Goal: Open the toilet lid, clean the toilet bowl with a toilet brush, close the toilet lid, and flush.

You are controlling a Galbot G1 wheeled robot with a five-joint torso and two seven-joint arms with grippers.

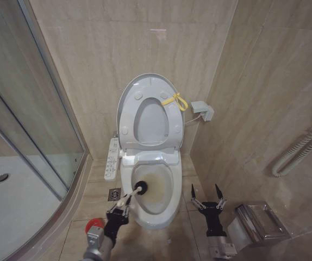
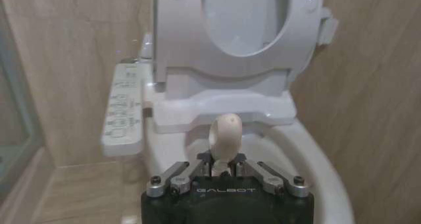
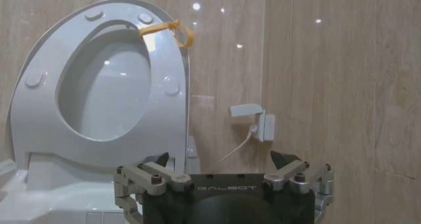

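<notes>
The toilet bowl [image 1: 157,187] stands open against the tiled wall, a yellowish stain on its inner basin; the toilet lid [image 1: 145,111] and seat ring are raised upright behind it, a yellow cord loop [image 1: 176,100] at the rim; the right gripper [image 1: 206,193] hovers beside the bowl, fingers spread wide and empty; the left gripper [image 1: 122,203] is clamped on the toilet brush [image 1: 136,191] handle, black bristle head at the bowl's near-left rim. Judgement: scrubbing is in hand; press the head onto the stain, sweep steadily, keep the handle clear of the rim.
</notes>
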